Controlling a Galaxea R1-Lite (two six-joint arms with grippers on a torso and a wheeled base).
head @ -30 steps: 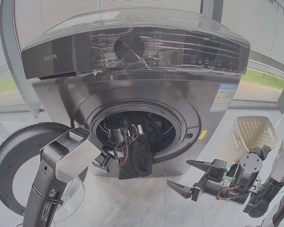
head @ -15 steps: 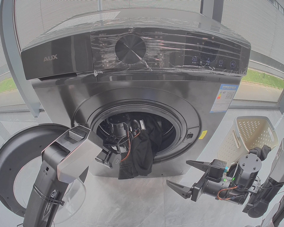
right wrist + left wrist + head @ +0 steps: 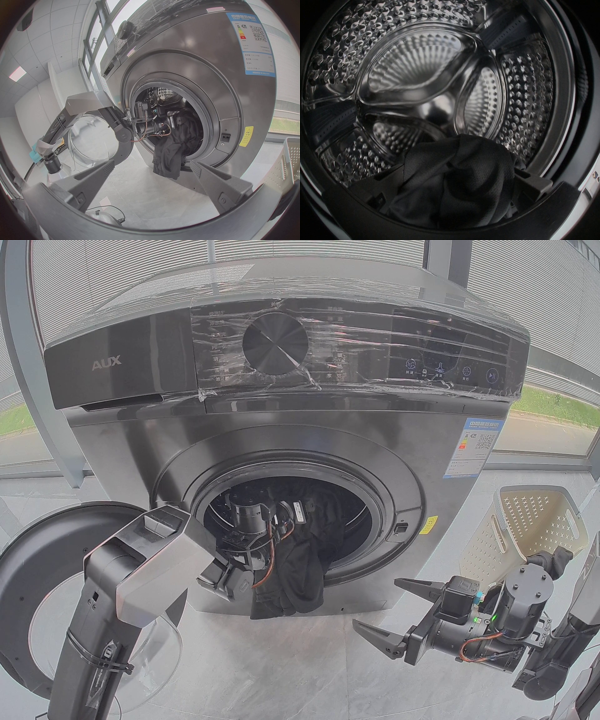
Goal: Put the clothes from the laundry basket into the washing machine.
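The left claw (image 3: 454, 187) sits inside the dimpled steel drum (image 3: 425, 62) of the grey front-loading washing machine (image 3: 125, 446), its fingers spread apart and gripping nothing. A black fabric garment (image 3: 456, 175) lies bunched between those fingers and trails back from the claw over the door rim. The right claw (image 3: 377, 604) hovers outside the machine with its fingers released. Behind it stands a cream perforated plastic laundry basket (image 3: 531, 521), upright.
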